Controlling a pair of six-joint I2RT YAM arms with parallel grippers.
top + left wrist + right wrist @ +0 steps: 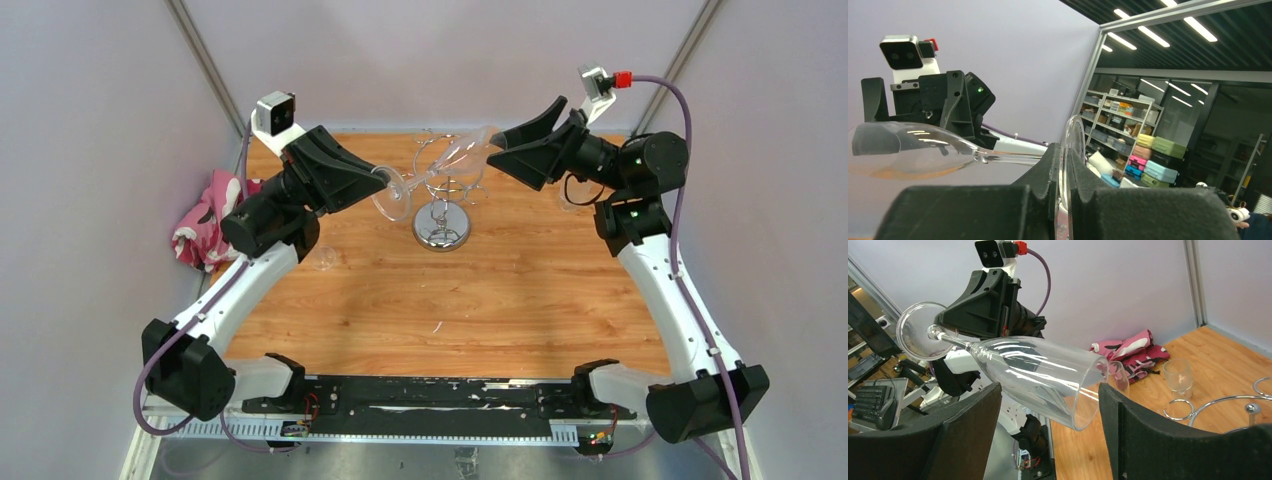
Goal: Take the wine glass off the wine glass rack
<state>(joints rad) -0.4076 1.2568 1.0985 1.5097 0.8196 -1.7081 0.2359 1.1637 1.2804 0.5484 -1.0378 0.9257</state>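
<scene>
Wine glass (447,163) hangs sideways in the air between our two arms, over the far half of the wooden counter (520,310). That counter carries everything else. Our left arm (250,280) reaches in from the left and our right arm (660,270) from the right, both coming together above the wine glass rack (441,226). Its round mirror base stands on the counter, with its post and curled loops rising under the glass. In the right wrist view the loops sit lower than the bowl's rim and apart from it. A pink patterned cloth (205,225) lies bunched at the counter's left edge. Our left end effector (1062,167) is pinched on the glass's round foot, the disc gripped edge-on between the fingers, stem and bowl pointing toward the right arm. Our right end effector (1048,390) stands spread wide, one finger on either side of the bowl's open mouth; we cannot tell whether either touches it. A small clear glass (1178,377) stands upright near the cloth.
</scene>
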